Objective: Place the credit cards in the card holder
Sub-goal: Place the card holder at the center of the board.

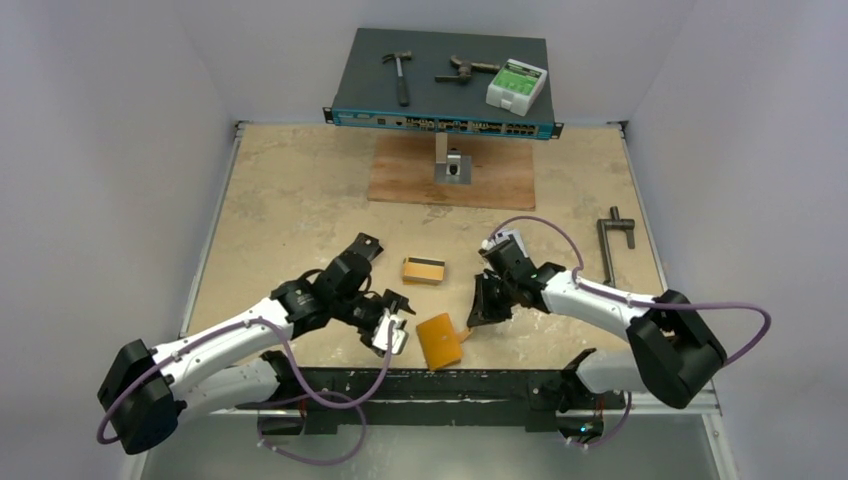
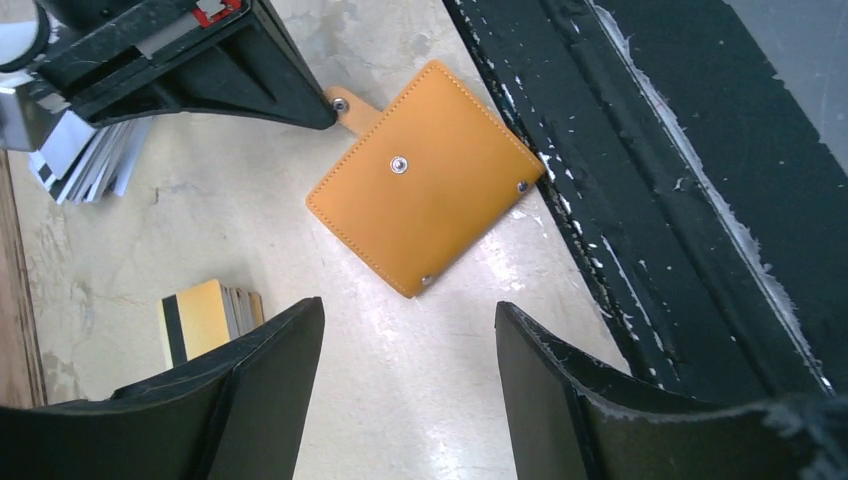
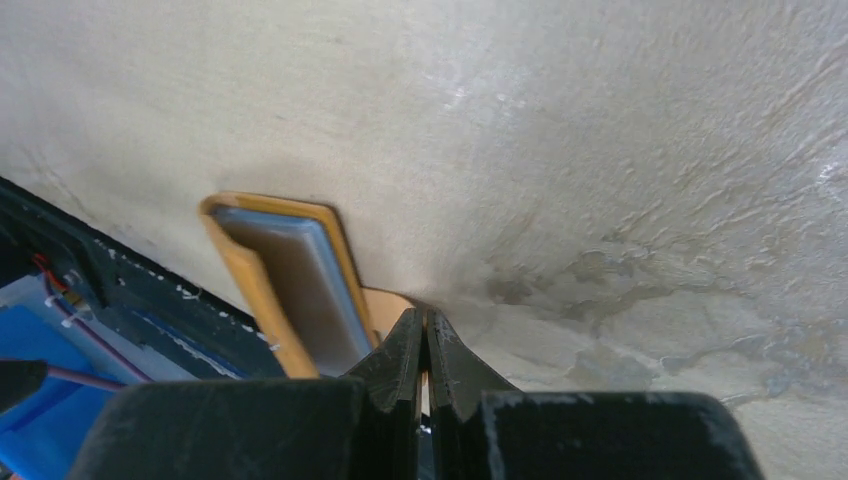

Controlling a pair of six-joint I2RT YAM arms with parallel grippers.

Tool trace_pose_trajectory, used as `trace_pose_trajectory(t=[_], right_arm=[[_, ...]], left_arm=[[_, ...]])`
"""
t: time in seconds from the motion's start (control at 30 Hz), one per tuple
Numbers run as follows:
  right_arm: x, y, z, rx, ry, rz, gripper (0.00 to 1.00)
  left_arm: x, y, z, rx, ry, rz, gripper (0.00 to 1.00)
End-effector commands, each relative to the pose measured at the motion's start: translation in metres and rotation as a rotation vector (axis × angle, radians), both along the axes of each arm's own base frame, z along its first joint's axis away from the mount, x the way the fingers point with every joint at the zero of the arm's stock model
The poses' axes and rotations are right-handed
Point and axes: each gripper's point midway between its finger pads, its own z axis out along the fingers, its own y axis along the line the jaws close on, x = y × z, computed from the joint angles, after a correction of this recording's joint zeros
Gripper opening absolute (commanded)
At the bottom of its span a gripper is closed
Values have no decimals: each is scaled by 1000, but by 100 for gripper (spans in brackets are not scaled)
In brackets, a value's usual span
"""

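The orange card holder (image 1: pixel 440 340) lies partly open near the table's front edge; it also shows in the left wrist view (image 2: pixel 425 190) and edge-on in the right wrist view (image 3: pixel 275 270). My right gripper (image 1: pixel 480 315) (image 3: pixel 425 320) is shut on its snap tab (image 2: pixel 345 105). My left gripper (image 1: pixel 393 322) (image 2: pixel 410 320) is open and empty, just left of the holder. A stack of yellow-orange credit cards (image 1: pixel 423 270) (image 2: pixel 205 315) lies behind the holder. Silver-grey cards (image 2: pixel 85 165) lie fanned beside the right gripper's body.
A network switch (image 1: pixel 350 80) at the back carries a hammer (image 1: pixel 400 75), a metal tool (image 1: pixel 465 70) and a white-green box (image 1: pixel 517 85). A wooden board (image 1: pixel 400 175) holds a metal block (image 1: pixel 455 165). A black clamp (image 1: pixel 612 245) lies right. The black front rail (image 2: pixel 650 200) runs beside the holder.
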Motion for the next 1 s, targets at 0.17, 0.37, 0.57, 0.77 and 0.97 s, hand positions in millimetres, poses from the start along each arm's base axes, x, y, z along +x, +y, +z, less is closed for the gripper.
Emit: trace_pose_trajectory(t=[0.17,0.37,0.57,0.77,0.97], right_arm=[[19,27,62,125,-149,38,0],[12,51,94,243,-169,90,0],[0,66,108,283,-183,146,0],[-3,71,119,303,-194,153,0],[-7,71,112,288,-184,160,0]], left_arm=[[-7,-33,8,-78,-192,-290,70],[-5,-53,21,-103,-209,-310,72],[-17,-59,18,-90,-220,-372,72],[-32,-50,7,-44,-191,-409,70],[-35,-38,-13,-4,-190,-394,57]])
